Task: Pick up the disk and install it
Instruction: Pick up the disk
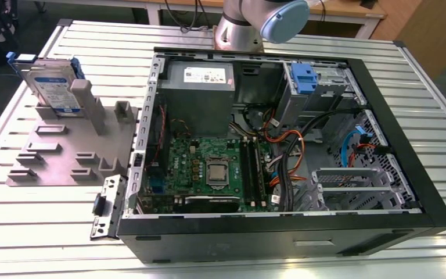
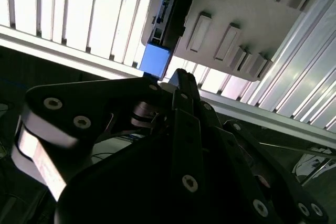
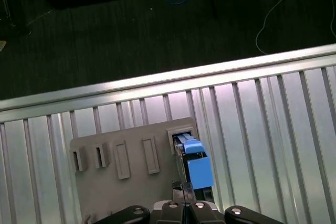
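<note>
End effector (image 3: 181,195) pressed together, empty; the disk (image 3: 194,161) stands edge-up in the holder (image 3: 131,192), blue end nearest it.

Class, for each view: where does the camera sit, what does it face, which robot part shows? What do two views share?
Exterior view: off the arm, looking down on the open case and the disk in its holder; arm shows.
First wrist view: on the arm, looking down at the disk; gripper shows.
Second wrist view: on the arm, facing the disk past the gripper.
Wrist views share: disk, holder.
</note>
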{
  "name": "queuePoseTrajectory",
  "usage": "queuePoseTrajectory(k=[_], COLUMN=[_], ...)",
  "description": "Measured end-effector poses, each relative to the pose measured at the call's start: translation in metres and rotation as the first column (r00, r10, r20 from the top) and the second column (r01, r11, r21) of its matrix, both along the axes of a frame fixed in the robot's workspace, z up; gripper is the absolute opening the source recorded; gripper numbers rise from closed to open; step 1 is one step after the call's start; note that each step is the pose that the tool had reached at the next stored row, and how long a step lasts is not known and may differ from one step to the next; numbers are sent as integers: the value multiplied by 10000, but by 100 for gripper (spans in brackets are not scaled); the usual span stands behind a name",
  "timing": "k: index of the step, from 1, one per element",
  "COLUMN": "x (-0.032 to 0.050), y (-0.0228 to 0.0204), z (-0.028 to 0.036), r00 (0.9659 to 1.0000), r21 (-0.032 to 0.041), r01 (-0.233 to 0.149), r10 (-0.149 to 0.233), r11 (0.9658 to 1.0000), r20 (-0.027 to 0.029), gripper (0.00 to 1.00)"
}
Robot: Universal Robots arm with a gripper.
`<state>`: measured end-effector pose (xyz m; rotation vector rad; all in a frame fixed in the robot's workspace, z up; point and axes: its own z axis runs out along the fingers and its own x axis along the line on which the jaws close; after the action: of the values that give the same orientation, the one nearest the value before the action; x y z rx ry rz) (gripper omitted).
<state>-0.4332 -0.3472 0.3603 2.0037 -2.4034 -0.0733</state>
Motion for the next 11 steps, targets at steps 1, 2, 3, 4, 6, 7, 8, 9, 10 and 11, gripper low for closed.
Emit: queuePoseTrajectory(k=[1,2,3,4,6,7,8,9,10,11], x=[0,0,-2,-2,-3,-4,-4,-4,-4,-4], y=[0,3,7,21,48,55,58,58,59,59], z=[-4,-14,-31,-47,-73,-83,-90,-94,-94,-94], r00=[9999,9998,9998,9998,9998,9998,9998,9998,9998,9998], r21=[0,-1,2,3,5,5,5,5,4,4], r01=[-107,-175,-204,-213,-214,-214,-215,-216,-216,-216], r10=[107,175,204,213,214,214,215,216,216,216], r11=[9999,9998,9998,9998,9998,9998,9998,9998,9998,9998], r20=[0,3,10,11,13,13,14,15,15,14], gripper=[11,11,11,11,11,11,11,11,17,17])
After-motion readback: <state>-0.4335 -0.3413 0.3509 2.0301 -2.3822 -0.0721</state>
